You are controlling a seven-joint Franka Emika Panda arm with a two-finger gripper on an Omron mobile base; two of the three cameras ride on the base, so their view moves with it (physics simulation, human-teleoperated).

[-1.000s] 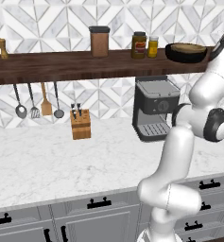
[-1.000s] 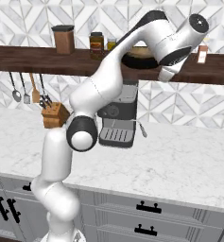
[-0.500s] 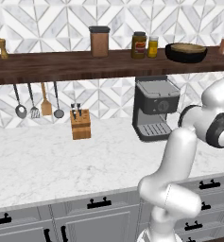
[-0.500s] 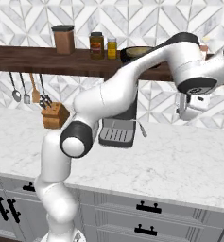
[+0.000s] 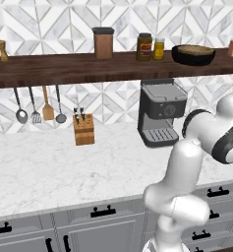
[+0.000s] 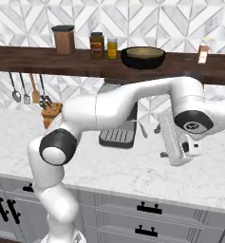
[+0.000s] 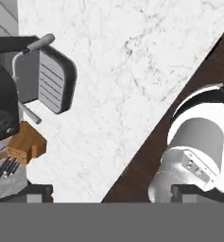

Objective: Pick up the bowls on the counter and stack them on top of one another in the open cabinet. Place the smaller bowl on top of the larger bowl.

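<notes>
The glossy black bowl (image 5: 192,58) (image 6: 142,60) stands on the dark brown wall shelf (image 5: 64,69) (image 6: 38,59), right of the jars. The tan wooden bowl (image 5: 194,48) (image 6: 142,50) sits nested inside it, with just its rim and inside showing. My gripper (image 6: 160,142) (image 7: 114,194) hangs well below the shelf, over the white marble counter (image 5: 49,167) (image 6: 133,166) (image 7: 132,71) to the right of the coffee machine. It is open, its fingertips (image 7: 40,191) spread wide with nothing between them.
A coffee machine (image 5: 160,113) (image 6: 116,135) (image 7: 42,80) stands under the shelf, a knife block (image 5: 83,130) (image 6: 51,114) (image 7: 26,144) to its left. Jars (image 5: 103,43) (image 6: 64,39) share the shelf, and utensils (image 5: 39,106) hang below. Grey cabinet fronts (image 5: 103,221) lie under the counter.
The arm has swung down from the shelf beside the bowls to a spot low over the counter, right of the coffee machine. Both bowls stay stacked on the shelf.
</notes>
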